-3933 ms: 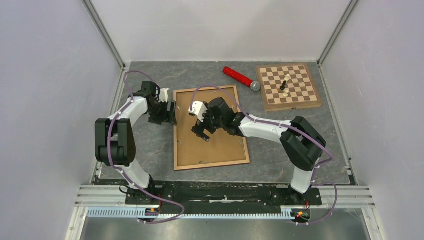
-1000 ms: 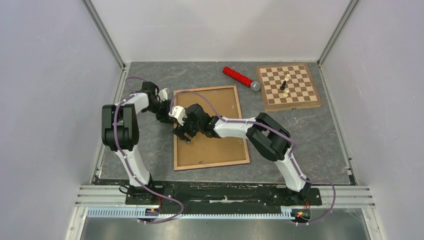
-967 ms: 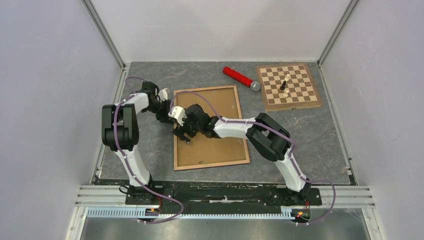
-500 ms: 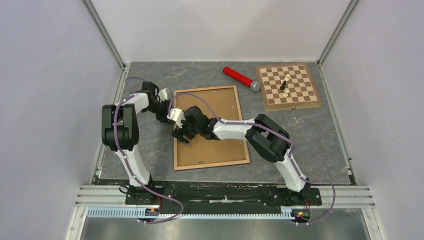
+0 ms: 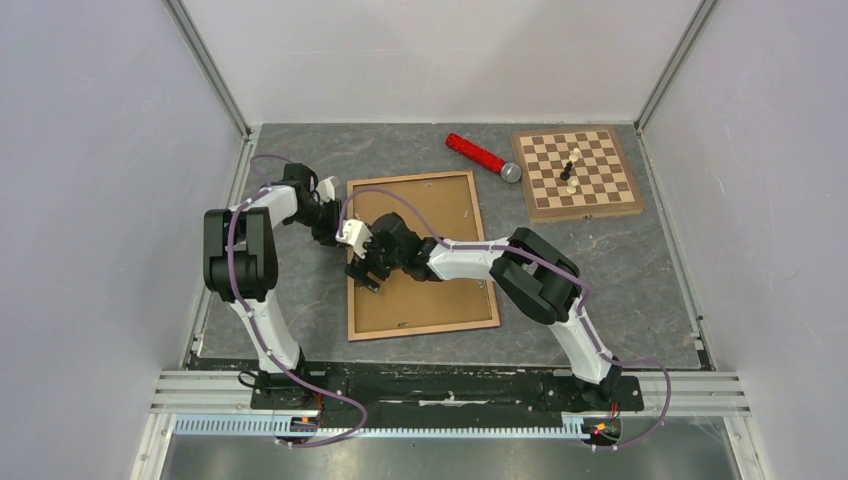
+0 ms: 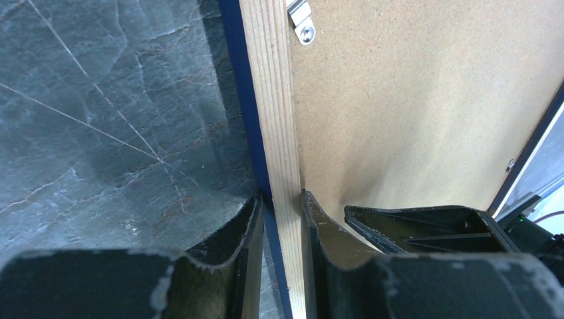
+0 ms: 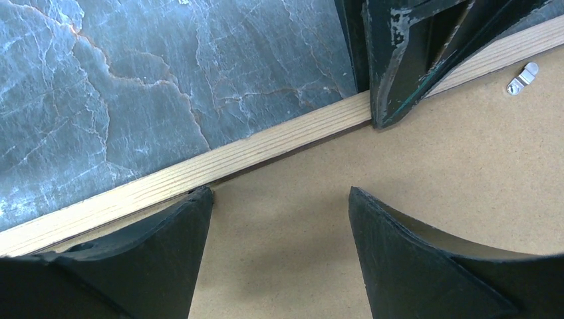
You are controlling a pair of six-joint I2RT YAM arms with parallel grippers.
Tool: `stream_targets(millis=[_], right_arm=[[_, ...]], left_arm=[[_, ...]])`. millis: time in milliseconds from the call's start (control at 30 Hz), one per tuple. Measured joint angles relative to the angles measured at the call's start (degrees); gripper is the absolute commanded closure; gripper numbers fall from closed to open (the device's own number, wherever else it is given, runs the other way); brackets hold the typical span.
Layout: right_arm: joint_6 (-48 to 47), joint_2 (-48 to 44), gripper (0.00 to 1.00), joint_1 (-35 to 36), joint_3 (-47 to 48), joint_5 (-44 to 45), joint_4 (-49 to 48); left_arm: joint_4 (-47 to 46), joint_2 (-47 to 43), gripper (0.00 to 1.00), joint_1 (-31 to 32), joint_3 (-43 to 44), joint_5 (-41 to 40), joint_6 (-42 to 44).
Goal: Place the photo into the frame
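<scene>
Nothing legible anywhere in these views: no text, label, brand, number or sign to be read.

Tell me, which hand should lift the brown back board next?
Probably right. The right hand is open over the back board, while the left hand is pinching the frame by its edge.
</scene>
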State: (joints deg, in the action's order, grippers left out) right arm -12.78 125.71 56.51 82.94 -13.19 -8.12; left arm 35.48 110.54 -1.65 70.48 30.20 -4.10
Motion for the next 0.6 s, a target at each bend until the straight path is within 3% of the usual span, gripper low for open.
stream_targets(millis=[600], right_arm=[[-3.56,-0.13,0.18,-0.39,-0.17,-3.26,0.13]], left_arm=[[0.66,0.11,0.98,0.00,0.00,0.31,0.00]])
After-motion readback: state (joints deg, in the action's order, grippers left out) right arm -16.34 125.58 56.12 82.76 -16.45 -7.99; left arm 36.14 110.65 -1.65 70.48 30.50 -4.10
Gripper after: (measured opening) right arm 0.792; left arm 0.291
